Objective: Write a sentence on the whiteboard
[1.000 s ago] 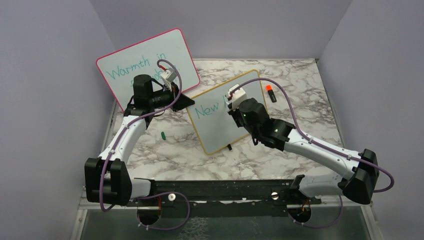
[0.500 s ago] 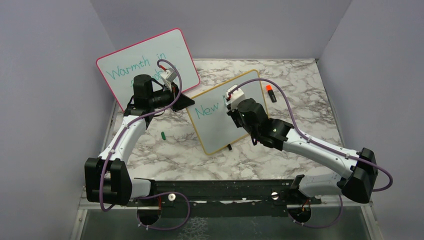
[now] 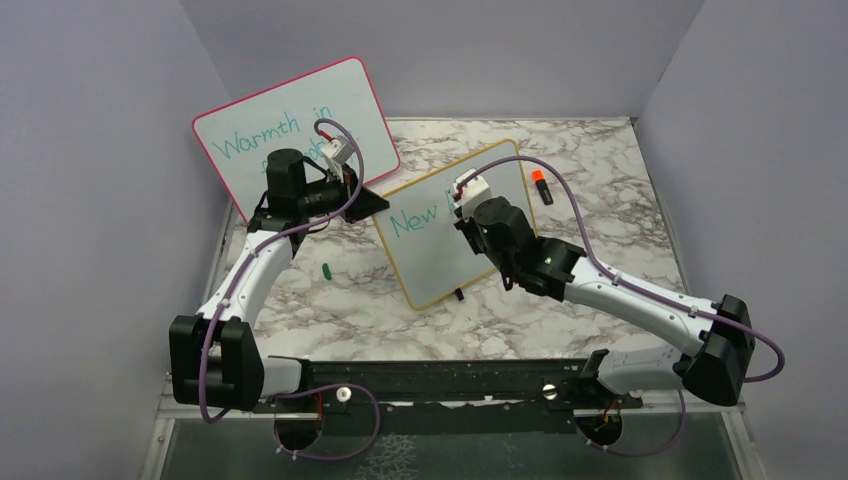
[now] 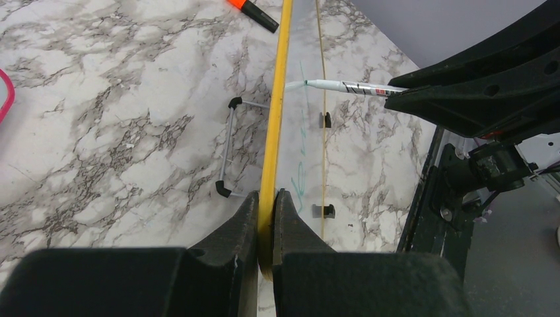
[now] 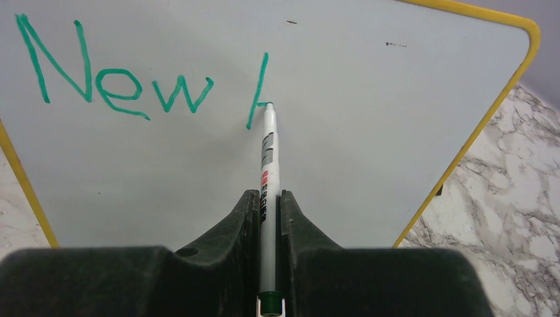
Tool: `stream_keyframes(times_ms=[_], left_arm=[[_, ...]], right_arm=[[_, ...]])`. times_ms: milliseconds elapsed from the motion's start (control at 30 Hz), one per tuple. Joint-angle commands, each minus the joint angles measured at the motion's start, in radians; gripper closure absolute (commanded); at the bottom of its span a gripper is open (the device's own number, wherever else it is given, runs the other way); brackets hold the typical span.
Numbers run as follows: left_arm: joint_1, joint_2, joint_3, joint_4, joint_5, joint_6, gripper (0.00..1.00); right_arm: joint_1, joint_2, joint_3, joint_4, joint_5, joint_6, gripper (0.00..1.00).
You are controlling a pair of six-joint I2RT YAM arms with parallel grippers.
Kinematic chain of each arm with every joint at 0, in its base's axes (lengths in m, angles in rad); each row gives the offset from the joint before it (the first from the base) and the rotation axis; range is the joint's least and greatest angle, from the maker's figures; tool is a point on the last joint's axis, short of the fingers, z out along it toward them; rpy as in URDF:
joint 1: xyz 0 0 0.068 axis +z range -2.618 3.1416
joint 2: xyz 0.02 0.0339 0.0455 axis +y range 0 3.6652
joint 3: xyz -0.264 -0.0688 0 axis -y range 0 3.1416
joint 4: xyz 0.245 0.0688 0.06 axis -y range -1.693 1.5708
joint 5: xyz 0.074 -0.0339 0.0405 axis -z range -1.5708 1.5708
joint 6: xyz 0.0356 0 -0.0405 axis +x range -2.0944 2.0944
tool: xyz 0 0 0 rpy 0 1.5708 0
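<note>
The whiteboard (image 3: 440,265), yellow-framed, stands tilted on the marble table. My left gripper (image 4: 266,198) is shut on its frame edge (image 4: 275,119), and in the top view this gripper (image 3: 365,200) sits at the board's upper left corner. The sentence (image 5: 119,86) reads "New" in teal-green, followed by a slanted stroke with a short branch. My right gripper (image 5: 267,201) is shut on a white marker (image 5: 267,152). The marker's tip touches the board at the end of that branch. In the top view the right gripper (image 3: 463,207) hides part of the writing after "New" (image 3: 413,219).
A larger pink-framed whiteboard (image 3: 300,115) with teal writing leans at the back left. An orange-capped marker (image 3: 541,186) lies behind the yellow board. A small green cap (image 3: 327,269) lies on the table left of it. The board's wire stand (image 4: 228,145) rests on the marble.
The right arm has shifted slightly with the marker against the board. The left arm and the board have not moved.
</note>
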Motion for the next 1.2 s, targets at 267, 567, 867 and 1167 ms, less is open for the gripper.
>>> stream_keyframes(times_ms=[267, 567, 867, 1167], left_arm=[[-0.02, 0.028, -0.013, -0.071, -0.066, 0.07, 1.0], [-0.02, 0.03, -0.013, -0.071, -0.066, 0.07, 1.0], [-0.02, 0.033, -0.012, -0.072, -0.066, 0.07, 1.0], [-0.02, 0.034, -0.01, -0.072, -0.063, 0.069, 1.0]], right_arm=[[-0.006, 0.009, 0.012, -0.071, -0.014, 0.023, 1.0], [-0.005, 0.003, 0.007, -0.086, -0.061, 0.027, 1.0], [-0.004, 0.006, 0.016, -0.088, -0.113, 0.021, 1.0], [-0.006, 0.003, 0.018, -0.061, -0.136, 0.024, 1.0]])
